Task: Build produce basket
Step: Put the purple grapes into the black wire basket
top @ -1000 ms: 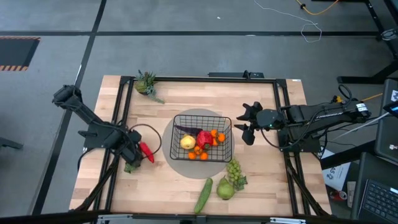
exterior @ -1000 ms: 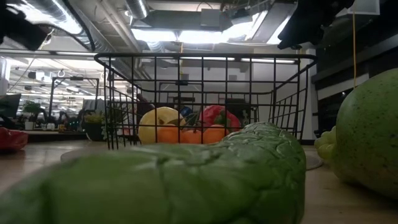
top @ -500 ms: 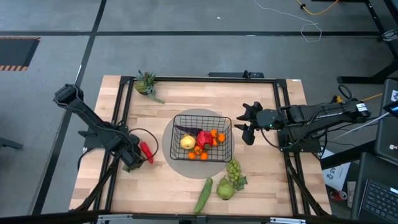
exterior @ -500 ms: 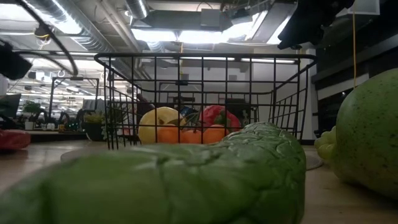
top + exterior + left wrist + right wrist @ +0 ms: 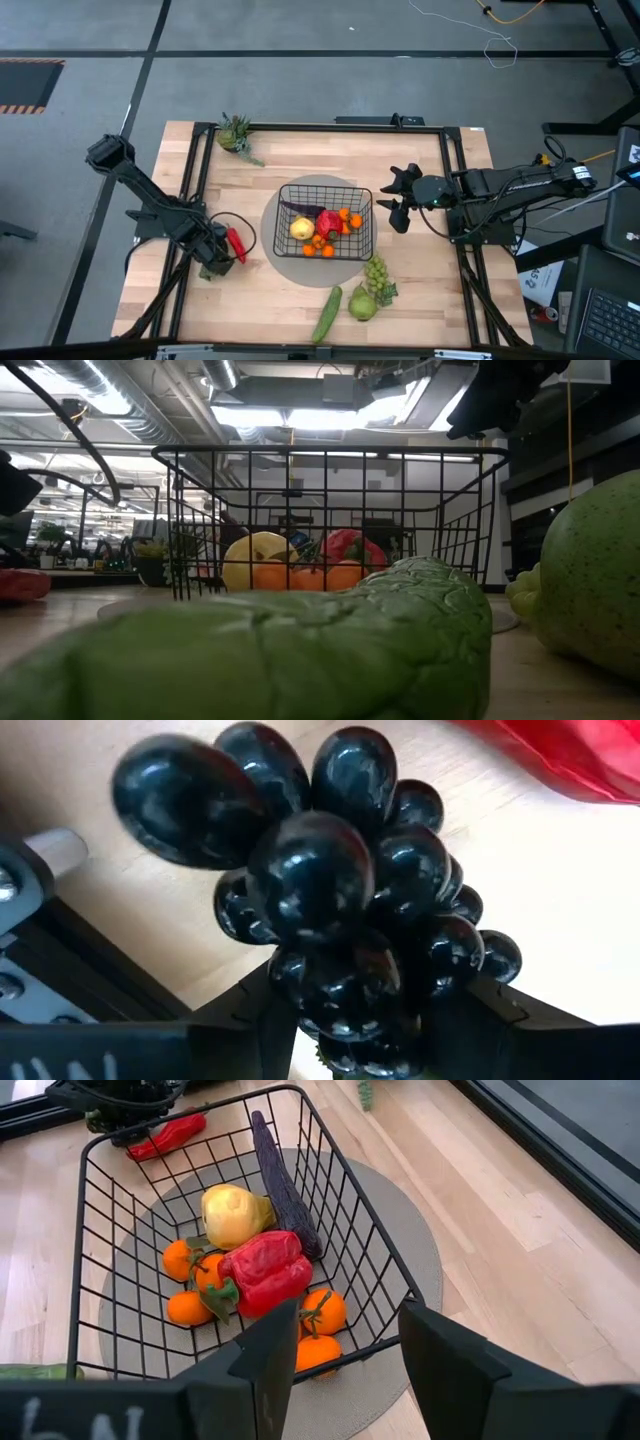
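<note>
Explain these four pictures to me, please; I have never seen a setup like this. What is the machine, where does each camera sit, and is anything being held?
Two dark robot arms work at a wooden table. One camera looks straight down, one sits at table height, and one rides on each wrist. In the middle stands a wire basket already holding a yellow fruit, a red pepper and small oranges. Nearer the front edge lie a cucumber, a pear and green grapes. The left gripper is open around dark grapes beside a second red pepper. The right gripper hangs open and empty beside the basket.
</note>
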Robot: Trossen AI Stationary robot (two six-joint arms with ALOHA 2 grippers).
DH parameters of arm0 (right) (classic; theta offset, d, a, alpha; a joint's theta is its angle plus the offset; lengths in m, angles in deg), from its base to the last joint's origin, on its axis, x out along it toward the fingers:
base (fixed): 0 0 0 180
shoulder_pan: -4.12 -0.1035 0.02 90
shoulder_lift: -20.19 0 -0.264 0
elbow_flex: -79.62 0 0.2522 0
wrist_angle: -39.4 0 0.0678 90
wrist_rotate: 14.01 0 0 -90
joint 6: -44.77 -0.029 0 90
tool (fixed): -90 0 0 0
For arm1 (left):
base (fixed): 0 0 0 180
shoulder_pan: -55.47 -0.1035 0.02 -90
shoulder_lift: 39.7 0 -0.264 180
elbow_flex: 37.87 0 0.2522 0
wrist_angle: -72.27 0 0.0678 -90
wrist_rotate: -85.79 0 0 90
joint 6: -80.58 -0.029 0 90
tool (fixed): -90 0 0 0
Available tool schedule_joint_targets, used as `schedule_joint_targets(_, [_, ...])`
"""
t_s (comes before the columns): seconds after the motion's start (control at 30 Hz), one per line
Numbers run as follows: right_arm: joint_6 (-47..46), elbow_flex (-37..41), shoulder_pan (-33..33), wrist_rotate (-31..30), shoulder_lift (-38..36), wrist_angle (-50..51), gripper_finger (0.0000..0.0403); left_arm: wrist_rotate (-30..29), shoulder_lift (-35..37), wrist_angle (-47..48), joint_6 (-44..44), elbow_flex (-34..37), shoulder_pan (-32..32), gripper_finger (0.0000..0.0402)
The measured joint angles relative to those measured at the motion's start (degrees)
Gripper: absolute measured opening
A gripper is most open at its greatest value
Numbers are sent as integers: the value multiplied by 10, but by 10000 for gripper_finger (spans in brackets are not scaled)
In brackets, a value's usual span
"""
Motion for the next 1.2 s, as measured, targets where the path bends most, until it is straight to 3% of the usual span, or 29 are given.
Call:
schedule_joint_targets(0.2, [0,0,0,-1,0,0,174,-33,0,-1,-1,2,1,158])
schedule_joint_targets(0.47, [0,0,0,-1,0,0,174,-51,-1,17,-15,-4,1,30])
schedule_joint_targets(0.7, [2,0,0,-1,0,0,174,-151,-3,76,-62,-95,0,28])
schedule_joint_targets(0.83, [1,0,0,-1,0,0,174,-236,-2,144,-125,-185,0,26])
schedule_joint_targets(0.97, [1,0,0,0,0,0,174,-362,-2,155,-243,-272,0,24])
schedule_joint_targets(1.2, [1,0,0,0,0,0,174,-606,-1,31,-552,-353,-8,23])
